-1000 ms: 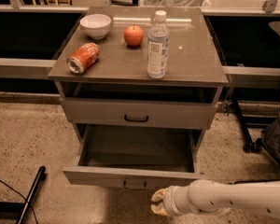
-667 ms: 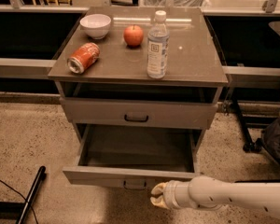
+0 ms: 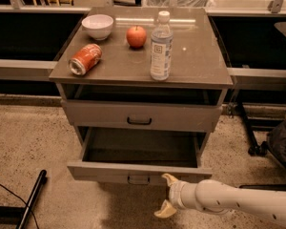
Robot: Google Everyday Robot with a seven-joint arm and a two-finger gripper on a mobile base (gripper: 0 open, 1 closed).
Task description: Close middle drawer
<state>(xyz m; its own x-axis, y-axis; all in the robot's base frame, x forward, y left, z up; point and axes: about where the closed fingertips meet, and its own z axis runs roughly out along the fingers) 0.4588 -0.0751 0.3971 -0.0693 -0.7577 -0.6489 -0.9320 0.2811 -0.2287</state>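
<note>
The middle drawer (image 3: 105,171) is pulled far out of the grey cabinet (image 3: 214,78), and its inside looks empty. Its small dark loop handle (image 3: 138,179) sits in the centre of the front panel. My gripper (image 3: 165,195) comes in from the lower right on a white arm (image 3: 238,205), just below and right of the handle. Its beige fingers (image 3: 169,178) are spread open and hold nothing. The upper fingertip is at the lower edge of the drawer front.
The taller drawer (image 3: 139,116) above is closed. On the cabinet top are a white bowl (image 3: 97,26), a red apple (image 3: 136,36), a water bottle (image 3: 161,46) and a red can (image 3: 85,59) on its side. A black pole (image 3: 32,199) lies on the floor at left, and dark equipment (image 3: 279,142) stands at right.
My gripper has opened wider, and its upper fingertip now reaches the lower edge of the drawer front. The drawer has moved in slightly.
</note>
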